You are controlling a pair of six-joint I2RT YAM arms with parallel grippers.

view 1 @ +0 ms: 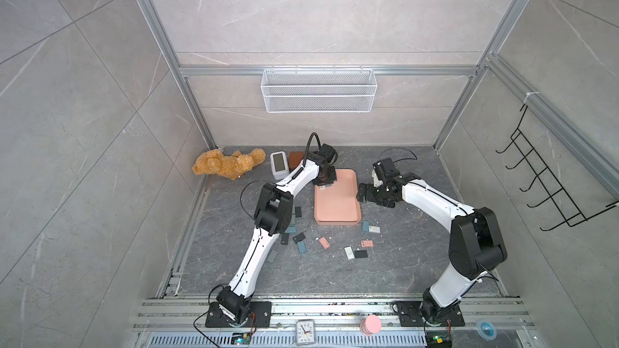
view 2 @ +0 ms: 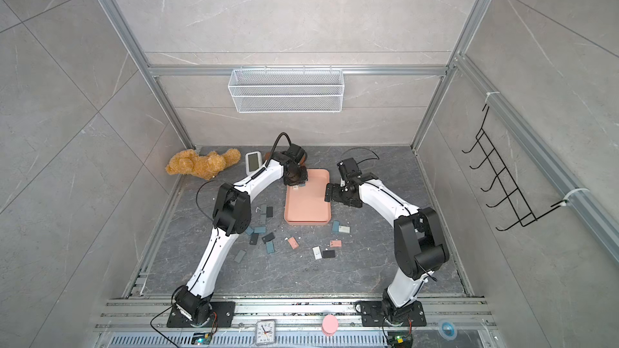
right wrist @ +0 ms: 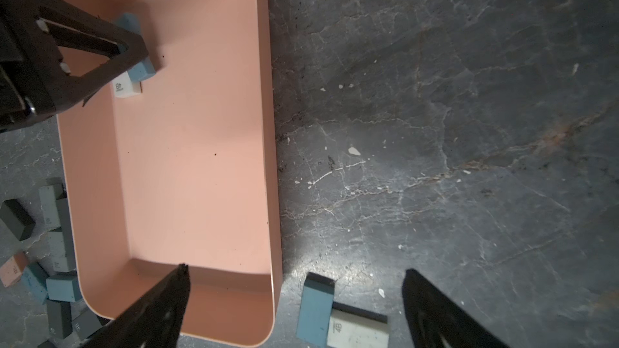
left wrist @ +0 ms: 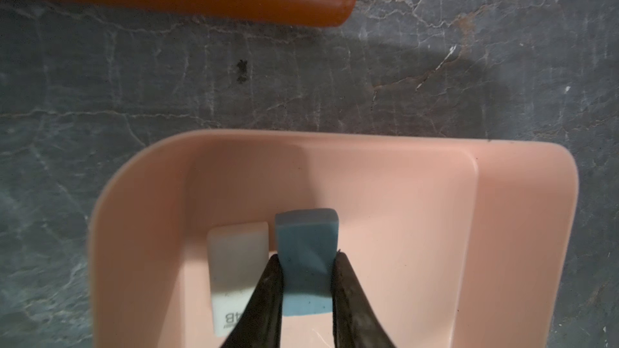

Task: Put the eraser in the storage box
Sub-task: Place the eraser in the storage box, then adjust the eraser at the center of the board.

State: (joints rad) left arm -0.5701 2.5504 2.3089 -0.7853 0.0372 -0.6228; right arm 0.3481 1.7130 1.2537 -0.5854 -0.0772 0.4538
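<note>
Upper left in the storage box point(view 1: 338, 209), the left gripper point(left wrist: 306, 257) pinches the blue eraser point(left wrist: 306, 232), seemingly light and rubbery, across its narrow sides.

Box point(view 1: 338, 209): 1. Inside, 2: blue eraser point(left wrist: 306, 256), white eraser point(left wrist: 237, 256). Loose erasers point(view 1: 324, 242) on table point(view 1: 402, 262): about 15, some partly hidden.

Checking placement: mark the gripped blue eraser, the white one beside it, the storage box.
blue eraser point(left wrist: 306, 246), left wrist view, broad face.
white eraser point(left wrist: 234, 262), left wrist view, top face.
storage box point(left wrist: 522, 229), left wrist view, side wall.
</note>
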